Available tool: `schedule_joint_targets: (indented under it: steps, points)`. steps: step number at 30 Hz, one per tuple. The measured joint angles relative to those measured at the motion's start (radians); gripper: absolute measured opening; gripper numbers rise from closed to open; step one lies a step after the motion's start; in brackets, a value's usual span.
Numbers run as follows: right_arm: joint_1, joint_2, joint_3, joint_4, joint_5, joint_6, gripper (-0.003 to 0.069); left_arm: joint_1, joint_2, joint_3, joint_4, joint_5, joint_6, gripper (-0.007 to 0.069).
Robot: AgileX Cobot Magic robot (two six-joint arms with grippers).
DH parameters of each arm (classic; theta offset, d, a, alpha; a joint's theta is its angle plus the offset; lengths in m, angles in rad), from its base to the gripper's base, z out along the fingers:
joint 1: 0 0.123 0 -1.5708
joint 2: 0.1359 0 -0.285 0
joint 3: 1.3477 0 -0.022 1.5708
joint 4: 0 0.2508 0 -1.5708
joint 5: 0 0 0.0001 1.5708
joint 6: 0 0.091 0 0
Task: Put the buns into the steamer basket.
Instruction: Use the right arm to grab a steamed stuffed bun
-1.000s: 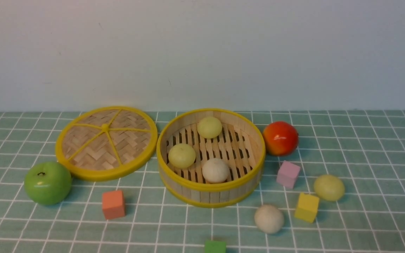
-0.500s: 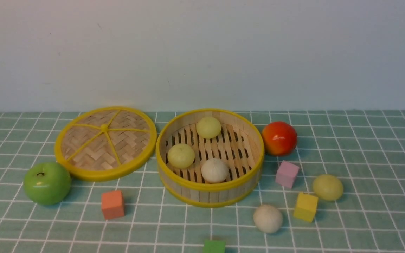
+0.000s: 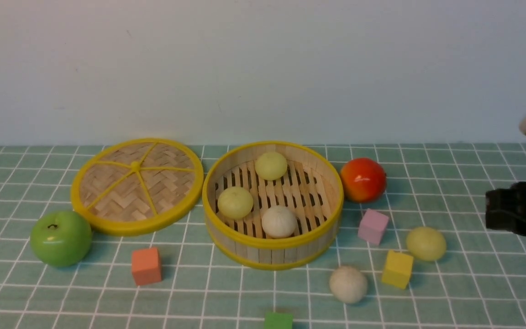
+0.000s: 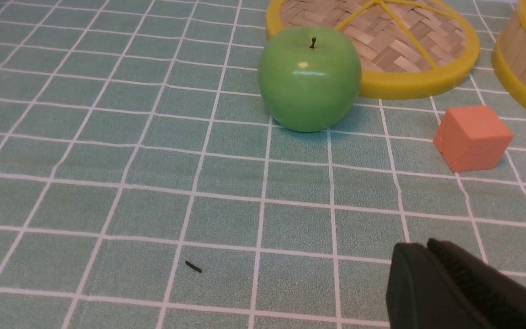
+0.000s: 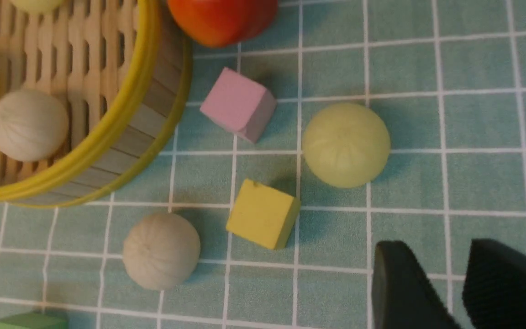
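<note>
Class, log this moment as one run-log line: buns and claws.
steamer basket: three buns inside; table: white bun, yellow-green bun; left claw: shut; right claw: open, empty

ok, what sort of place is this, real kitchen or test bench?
Probably a staged tabletop test bench, not a kitchen: green white-gridded tablecloth against a bare pale wall, small coloured blocks like the orange cube scattered round a round bamboo steamer basket.

loose bits on the checked cloth (image 3: 473, 292)
woven lid (image 3: 137, 186), green apple (image 3: 61, 238) left; red-orange fruit (image 3: 363, 179), pink cube (image 3: 373, 226), yellow cube (image 3: 397, 269) right; orange cube (image 3: 146, 266), green cube (image 3: 278, 321) low.
</note>
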Motion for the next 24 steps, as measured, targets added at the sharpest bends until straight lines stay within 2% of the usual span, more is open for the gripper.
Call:
schedule_joint_targets:
  steps: [6,12,24]
  points:
    - [0.055,0.268,-0.239,-0.01,0.126,0.004,0.024,0.0,0.0,0.0,0.0,0.0,0.0,0.0046]
    - [0.117,0.498,-0.437,-0.147,0.269,0.176,0.024,0.0,0.0,0.0,0.0,0.0,0.0,0.0053]
    - [0.118,0.586,-0.465,-0.188,0.251,0.208,0.024,0.0,0.0,0.0,0.0,0.0,0.001,0.0067]
